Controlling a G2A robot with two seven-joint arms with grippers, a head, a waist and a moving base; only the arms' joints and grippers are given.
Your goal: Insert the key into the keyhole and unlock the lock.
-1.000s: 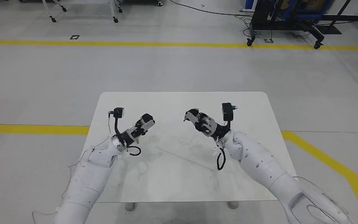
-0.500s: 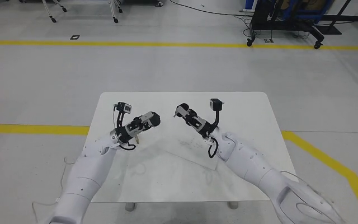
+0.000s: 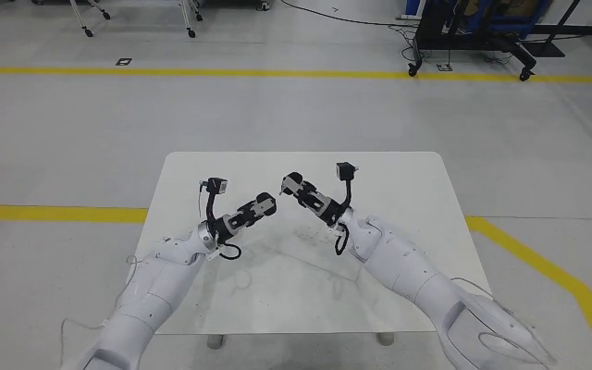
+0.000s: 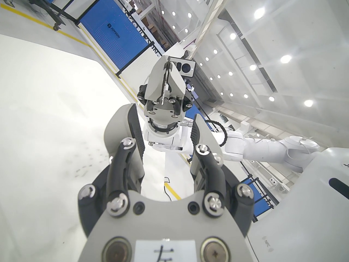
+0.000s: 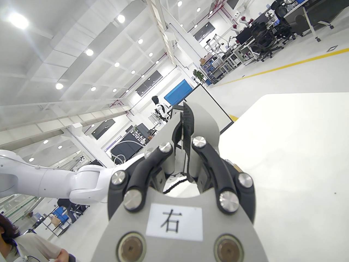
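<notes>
The right jaws are pinched shut on a thin, flat metal strip, which I take to be the key (image 4: 164,88). It sits edge-on between the pads (image 5: 188,126) with its length running along them, probably so the blade will not twist in the grip when it is pushed forward. Straight across from it, near but not touching, the left jaws stand wide apart with nothing between them (their gap faces the key head-on). That pose looks deliberate: the two pairs point at each other, which suits lining a blade up with a narrow slot. Both hang in the air with the table (image 3: 398,176) below them, clear of its surface, so either wrist has room to turn. Since the left jaws are empty, I judge that insertion has not begun. The key is held ready and nothing yet meets it. The next move would call for a fine, steady approach, because a blade held edge-on leaves little margin for misalignment.
</notes>
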